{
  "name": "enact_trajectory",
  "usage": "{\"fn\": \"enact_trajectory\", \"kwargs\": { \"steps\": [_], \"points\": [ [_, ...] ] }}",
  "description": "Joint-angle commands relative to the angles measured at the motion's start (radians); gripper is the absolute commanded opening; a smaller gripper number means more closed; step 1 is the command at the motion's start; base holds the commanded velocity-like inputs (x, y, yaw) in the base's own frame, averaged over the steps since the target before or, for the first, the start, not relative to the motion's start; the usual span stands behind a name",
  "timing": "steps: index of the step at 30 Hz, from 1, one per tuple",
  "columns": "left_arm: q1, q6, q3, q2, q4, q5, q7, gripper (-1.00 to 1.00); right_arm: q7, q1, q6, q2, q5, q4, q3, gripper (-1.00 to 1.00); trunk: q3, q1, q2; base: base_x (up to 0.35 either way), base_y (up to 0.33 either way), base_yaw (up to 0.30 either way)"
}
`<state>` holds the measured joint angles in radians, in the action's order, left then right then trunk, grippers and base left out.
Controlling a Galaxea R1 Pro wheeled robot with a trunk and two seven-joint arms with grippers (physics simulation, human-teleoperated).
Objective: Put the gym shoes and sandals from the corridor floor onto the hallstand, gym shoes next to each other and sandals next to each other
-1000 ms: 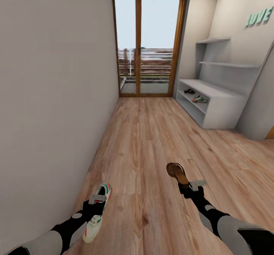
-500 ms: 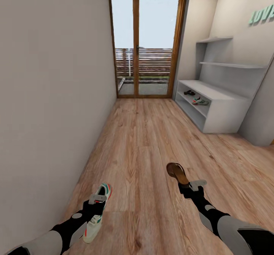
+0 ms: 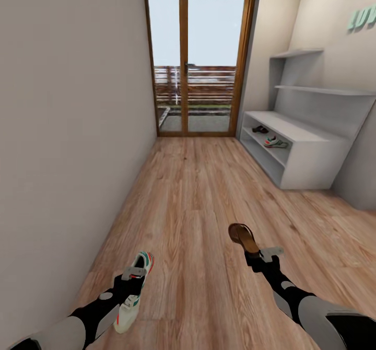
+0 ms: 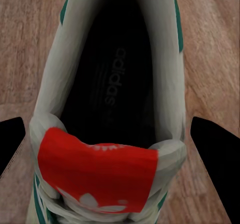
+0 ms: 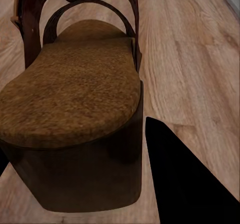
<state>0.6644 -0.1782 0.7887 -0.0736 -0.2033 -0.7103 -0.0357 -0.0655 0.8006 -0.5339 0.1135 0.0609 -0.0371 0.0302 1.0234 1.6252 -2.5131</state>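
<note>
Low, both arms outstretched — left tool (image 3: 137, 276) clamps gym shoe (image 3: 133, 290), right tool (image 3: 263, 256) clamps sandal (image 3: 243, 238).

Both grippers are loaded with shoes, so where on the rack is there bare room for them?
The rack's flat top is bare. On the open shelf below, beside the sandal and the sneaker, the near end looks free.

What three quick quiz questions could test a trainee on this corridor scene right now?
1. True or false: the hallstand already has a gym shoe on its shelf.
2. Which shoe does the left gripper carry? A) gym shoe B) sandal C) nothing
3. Fill in: the right gripper holds a brown ____.

Key: 1 true; 2 A; 3 sandal.
</note>
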Motion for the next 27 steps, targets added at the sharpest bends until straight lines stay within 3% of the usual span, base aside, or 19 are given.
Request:
{"fn": "enact_trajectory", "kwargs": {
  "steps": [1, 5, 8, 12, 13, 14, 20, 27],
  "points": [
    [0.000, 0.001, -0.001, 0.001, -0.004, 0.000, 0.000, -1.00, -0.002, 0.000, 0.000, 0.000, -0.003, 0.000, -0.001, -1.00, 0.000, 0.000, 0.000, 0.344, -0.010, 0.000],
    [0.003, 0.023, -0.002, 0.014, -0.074, -0.001, 0.000, -1.00, -0.002, 0.000, 0.000, 0.000, -0.003, -0.001, -0.001, -1.00, 0.000, 0.000, 0.000, 0.345, -0.005, 0.000],
    [0.019, 0.119, -0.015, 0.025, -0.125, -0.003, 0.000, -1.00, -0.002, 0.000, 0.000, 0.000, -0.003, -0.001, -0.001, -1.00, 0.000, 0.000, 0.000, 0.346, -0.002, 0.000],
    [0.042, 0.164, -0.086, 0.030, -0.137, -0.005, 0.000, -1.00, -0.002, 0.000, 0.000, 0.000, -0.003, -0.001, -0.001, -1.00, 0.000, 0.000, 0.000, 0.346, -0.001, 0.000],
    [0.048, 0.175, -0.139, 0.030, -0.135, -0.006, 0.000, -1.00, -0.002, 0.000, 0.000, 0.000, -0.003, -0.001, -0.001, -1.00, 0.000, 0.000, 0.000, 0.346, 0.000, 0.000],
    [0.050, 0.178, -0.164, 0.029, -0.130, -0.005, 0.000, -1.00, -0.002, 0.000, 0.000, 0.000, -0.003, -0.001, -0.001, -1.00, 0.000, 0.000, 0.000, 0.346, 0.000, 0.000],
    [0.052, 0.183, -0.196, 0.023, -0.123, 0.002, 0.000, -1.00, -0.002, 0.000, 0.000, 0.000, -0.003, -0.001, -0.001, -1.00, 0.000, 0.000, 0.000, 0.346, 0.000, 0.000],
    [0.053, 0.180, -0.204, 0.003, -0.124, 0.098, -0.022, -1.00, -0.002, 0.000, 0.000, 0.000, -0.003, -0.001, -0.001, -1.00, 0.000, 0.000, 0.000, 0.346, 0.000, 0.000]
  ]
}}
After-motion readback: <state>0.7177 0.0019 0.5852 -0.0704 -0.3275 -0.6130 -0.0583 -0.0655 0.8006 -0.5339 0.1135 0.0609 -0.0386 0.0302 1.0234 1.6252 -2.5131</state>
